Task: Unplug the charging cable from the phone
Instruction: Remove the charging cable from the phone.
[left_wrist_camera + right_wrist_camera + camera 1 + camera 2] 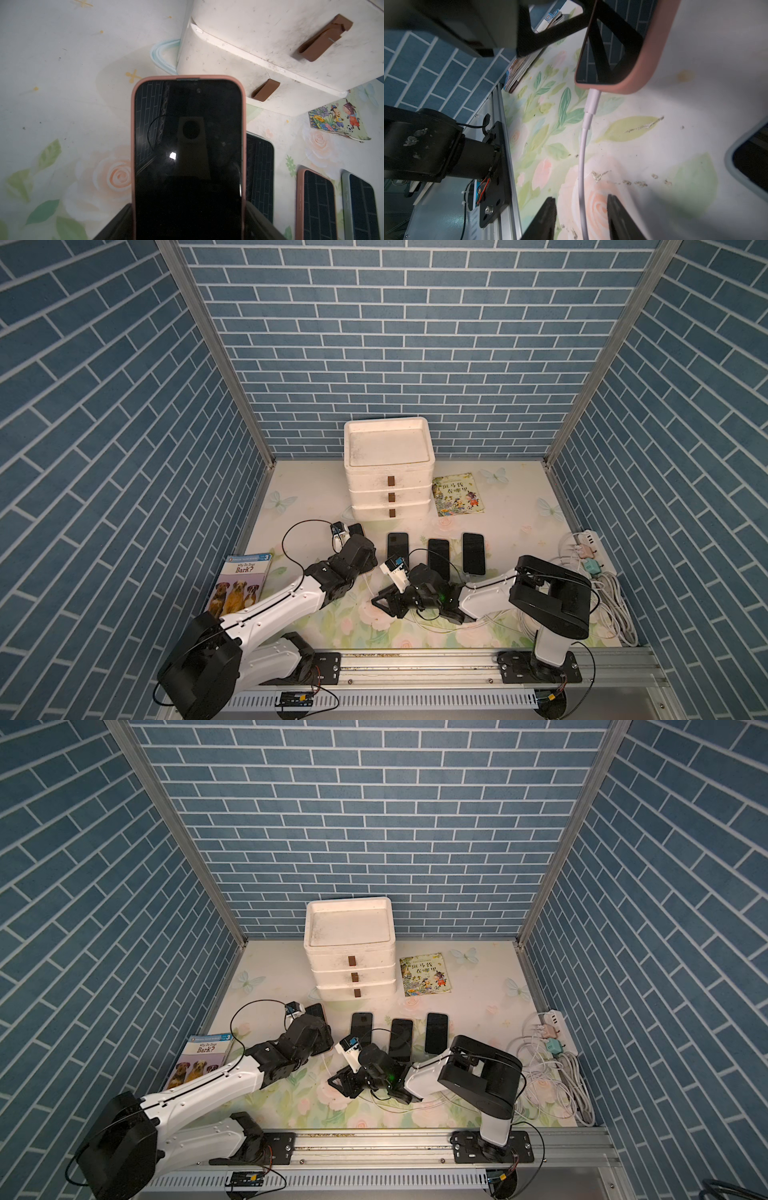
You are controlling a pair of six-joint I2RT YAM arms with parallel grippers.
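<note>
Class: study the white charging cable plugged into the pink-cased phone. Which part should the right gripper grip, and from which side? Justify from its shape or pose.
Grip the thick white plug of the charging cable, right at the pink-cased phone, not its thin limp run. The right gripper should probably come along the cable from the end away from the phone, jaws astride it.

The phone (188, 158) has a glossy black glass face that mirrors the room, wrapped in a matt pink case that looks rubbery, and the white charging cable (582, 158) is smooth plastic. The desk (654, 104) wears a smooth printed floral sheet, scratched and flaking in spots, while the white plastic drawer unit (259, 41) is scuffed and smudged with grey.
</note>
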